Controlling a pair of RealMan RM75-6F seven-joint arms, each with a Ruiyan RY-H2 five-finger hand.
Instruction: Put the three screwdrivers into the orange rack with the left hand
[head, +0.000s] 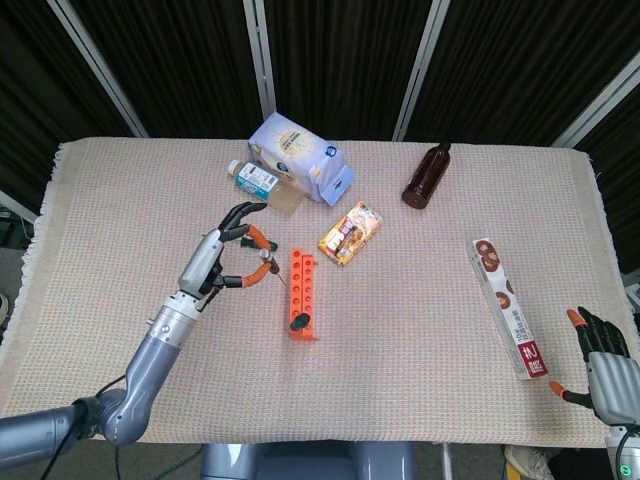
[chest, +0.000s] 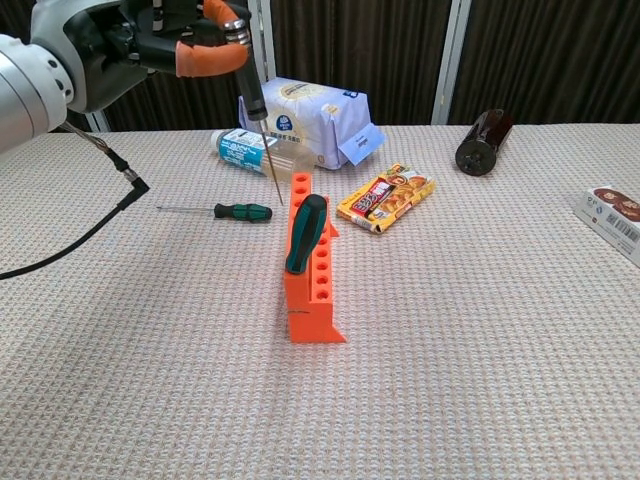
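Observation:
My left hand (chest: 150, 40) is raised above the table and pinches a slim black-handled screwdriver (chest: 254, 100) between its orange-tipped fingers. The shaft points down and ends just left of the far end of the orange rack (chest: 312, 275). In the head view the left hand (head: 225, 255) hovers just left of the rack (head: 303, 290). A large green-and-black screwdriver (chest: 304, 232) stands in a rack hole near the front. A small green-handled screwdriver (chest: 235, 211) lies flat on the cloth left of the rack. My right hand (head: 605, 368) is held above the table's near right corner, fingers apart and holding nothing.
Behind the rack lie a blue-white bag (head: 300, 155) and a clear bottle (head: 258, 178) on its side. A snack packet (head: 350, 232) sits right of the rack's far end. A brown bottle (head: 425, 177) and a long biscuit box (head: 508, 305) lie further right.

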